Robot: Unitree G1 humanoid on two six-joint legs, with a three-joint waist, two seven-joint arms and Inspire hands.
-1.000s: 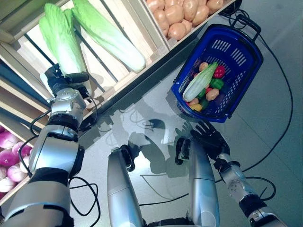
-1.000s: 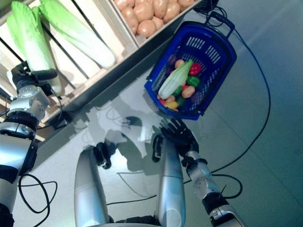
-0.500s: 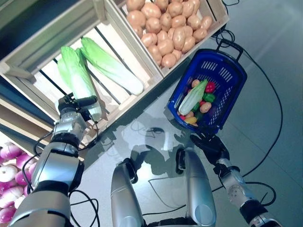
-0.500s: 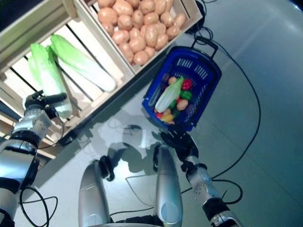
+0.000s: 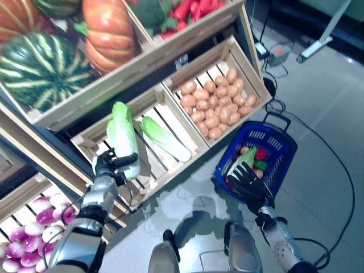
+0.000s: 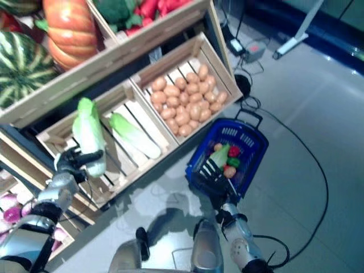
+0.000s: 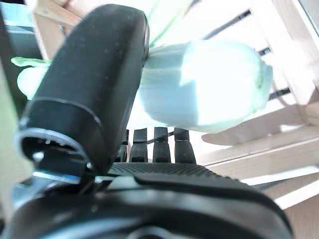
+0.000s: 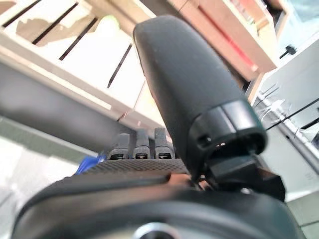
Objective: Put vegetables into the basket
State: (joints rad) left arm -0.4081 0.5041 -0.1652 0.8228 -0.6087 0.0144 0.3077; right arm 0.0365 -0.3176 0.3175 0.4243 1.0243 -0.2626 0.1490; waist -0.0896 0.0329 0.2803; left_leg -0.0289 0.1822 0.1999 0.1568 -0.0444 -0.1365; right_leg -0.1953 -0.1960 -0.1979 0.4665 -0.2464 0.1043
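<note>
My left hand [image 5: 108, 168] is shut on the white base of a long pale-green napa cabbage [image 5: 124, 135] at the front of a wooden slatted crate [image 5: 149, 102]. In the left wrist view the thumb [image 7: 89, 84] presses on the cabbage [image 7: 199, 89], with the fingers under it. The blue basket [image 5: 288, 156] stands on the floor to the right. It holds another napa cabbage [image 5: 239, 160], a red pepper [image 5: 261, 154] and other small vegetables. My right hand [image 5: 248, 181] is open with straight fingers over the basket's near rim; it also shows in the right wrist view [image 8: 184, 84].
The wooden stand [image 5: 136, 65] with crates and shelves runs along the left and top. A small grey box [image 5: 278, 54] and a white desk leg [image 5: 324, 34] are on the floor behind the basket. Grey floor [image 5: 324, 102] lies to the right.
The camera has tilted up and now takes in more of the stand. My left hand stays on the cabbage. My right hand has come up to the basket's near rim.
</note>
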